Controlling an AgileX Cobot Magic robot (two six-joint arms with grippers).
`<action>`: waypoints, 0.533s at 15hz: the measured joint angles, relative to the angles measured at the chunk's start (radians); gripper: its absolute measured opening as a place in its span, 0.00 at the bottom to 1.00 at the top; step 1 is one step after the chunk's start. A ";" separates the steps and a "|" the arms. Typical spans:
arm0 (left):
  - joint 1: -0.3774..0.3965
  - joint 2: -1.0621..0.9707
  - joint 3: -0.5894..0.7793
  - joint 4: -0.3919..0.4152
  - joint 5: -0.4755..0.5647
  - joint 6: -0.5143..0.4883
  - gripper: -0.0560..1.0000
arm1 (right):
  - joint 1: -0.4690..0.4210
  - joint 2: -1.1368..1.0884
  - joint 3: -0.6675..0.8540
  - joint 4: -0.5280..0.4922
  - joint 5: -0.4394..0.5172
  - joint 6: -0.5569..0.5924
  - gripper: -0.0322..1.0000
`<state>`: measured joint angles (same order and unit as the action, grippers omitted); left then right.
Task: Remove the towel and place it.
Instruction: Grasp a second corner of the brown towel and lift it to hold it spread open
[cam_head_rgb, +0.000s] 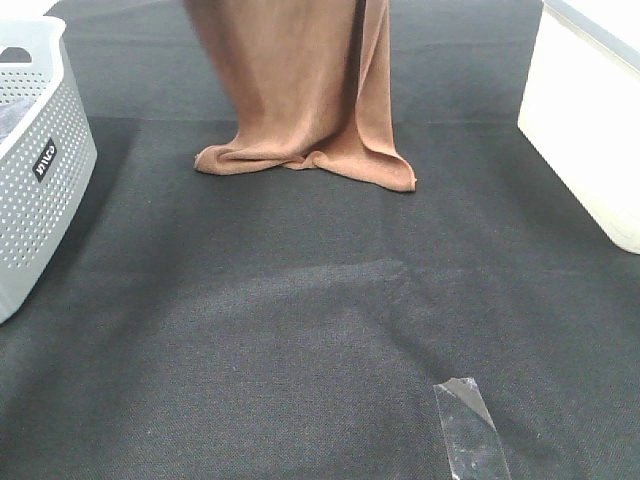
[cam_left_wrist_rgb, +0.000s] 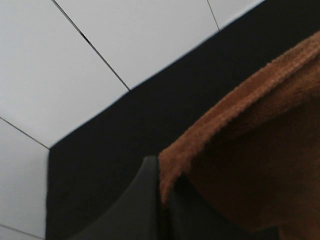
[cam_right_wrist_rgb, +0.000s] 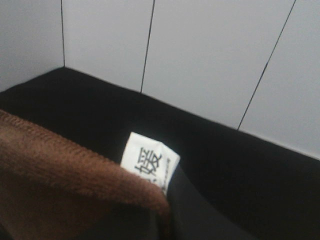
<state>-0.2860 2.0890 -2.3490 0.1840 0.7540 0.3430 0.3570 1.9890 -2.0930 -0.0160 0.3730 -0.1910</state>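
The counter is draped in black cloth; white wall is seen behind. One towel is pinched by the left pincer and right pincer, between one basket and one bin.

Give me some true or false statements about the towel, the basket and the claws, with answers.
1. The towel hangs with its lower edge bunched on the black cloth. True.
2. The towel is in the basket. False: it hangs outside the basket, over the black cloth.
3. The left claw and the right claw are both shut on the towel. True.
4. The tape lies on the towel. False: it lies on the black cloth, apart from the towel.
5. A white tag shows at the towel's corner. True.
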 joint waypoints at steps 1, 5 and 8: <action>0.000 -0.017 0.000 -0.021 0.086 0.004 0.05 | 0.000 -0.012 0.000 0.026 0.072 0.000 0.03; -0.003 -0.058 -0.001 -0.067 0.335 0.006 0.05 | 0.003 -0.078 0.000 0.122 0.306 0.000 0.03; -0.003 -0.062 -0.004 -0.115 0.436 -0.010 0.05 | 0.005 -0.131 0.000 0.143 0.494 0.000 0.03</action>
<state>-0.2890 2.0270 -2.3530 0.0690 1.1900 0.3330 0.3620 1.8580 -2.0930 0.1270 0.8670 -0.1910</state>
